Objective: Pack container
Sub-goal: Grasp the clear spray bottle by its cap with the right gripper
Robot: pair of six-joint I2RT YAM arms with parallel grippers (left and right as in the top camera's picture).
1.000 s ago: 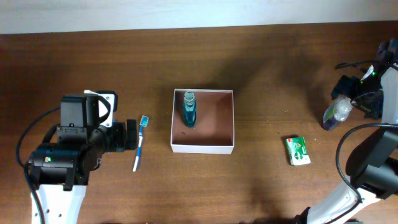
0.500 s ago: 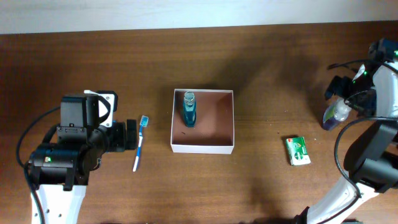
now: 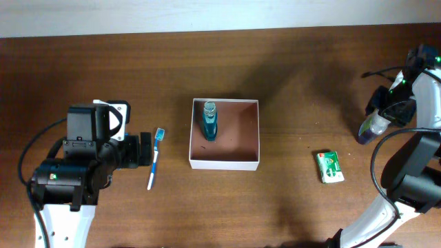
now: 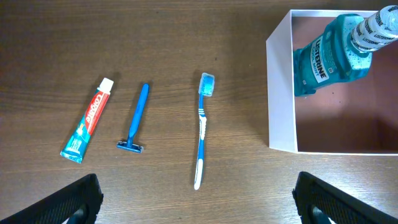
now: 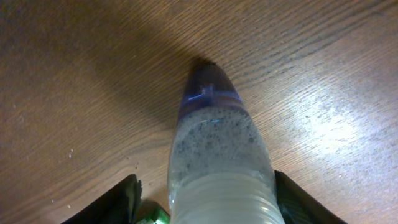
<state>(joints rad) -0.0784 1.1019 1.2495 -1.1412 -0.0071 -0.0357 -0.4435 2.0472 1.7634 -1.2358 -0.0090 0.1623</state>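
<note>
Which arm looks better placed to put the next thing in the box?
Probably right: the right gripper straddles the bottle, jaws open. The left gripper holds nothing, open near the toothbrush.

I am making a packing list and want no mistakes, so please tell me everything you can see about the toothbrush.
The toothbrush looks like slim plastic, with a white and blue handle, a white tail end and pale blue bristles on a blue head. It lies flat on the wooden table, its head pointing to the far side, between the blue razor and the container. It touches neither of them, and nothing holds it.
</note>
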